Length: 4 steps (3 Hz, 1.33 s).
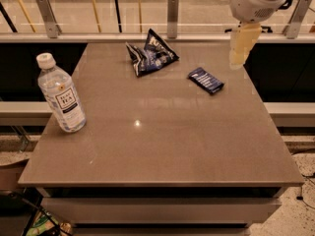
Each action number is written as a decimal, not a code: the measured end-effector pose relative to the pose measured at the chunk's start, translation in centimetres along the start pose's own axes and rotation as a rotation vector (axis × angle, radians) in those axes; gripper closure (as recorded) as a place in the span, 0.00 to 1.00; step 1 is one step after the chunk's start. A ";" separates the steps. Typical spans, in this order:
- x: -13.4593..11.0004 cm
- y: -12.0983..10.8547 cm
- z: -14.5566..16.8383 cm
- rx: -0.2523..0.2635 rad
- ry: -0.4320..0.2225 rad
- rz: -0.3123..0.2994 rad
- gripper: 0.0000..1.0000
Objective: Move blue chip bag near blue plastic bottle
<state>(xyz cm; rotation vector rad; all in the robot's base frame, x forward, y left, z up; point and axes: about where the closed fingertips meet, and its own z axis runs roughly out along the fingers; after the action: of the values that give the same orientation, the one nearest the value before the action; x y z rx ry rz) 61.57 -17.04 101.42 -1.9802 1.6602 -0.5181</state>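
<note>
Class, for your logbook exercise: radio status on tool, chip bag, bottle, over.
Tool hovers above table far right edge. Blue chip bag far centre, apart from blue plastic bottle at left edge. Flat blue packet right of bag, off the path.

- The arm (256, 1) is cut off by the top edge; only its rounded white end shows.
- The gripper (237, 58) hangs over the table's (162, 151) far right edge.
- The blue chip bag's (150, 55) lettering is creased and unreadable.
- Print on the blue plastic bottle's (61, 95) label and the flat packet (205, 80) is too small to read.
</note>
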 end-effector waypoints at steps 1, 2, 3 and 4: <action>0.1 -2.0 2.4 -0.070 -0.049 -0.017 0.00; 0.0 -3.9 4.3 -0.121 -0.093 -0.029 0.00; 0.1 -4.1 4.3 -0.117 -0.094 -0.028 0.00; -0.3 -4.7 5.6 -0.116 -0.082 -0.033 0.00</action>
<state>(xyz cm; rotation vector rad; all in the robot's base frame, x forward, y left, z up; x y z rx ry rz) 68.47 -15.39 99.77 -2.0855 1.6431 -0.3545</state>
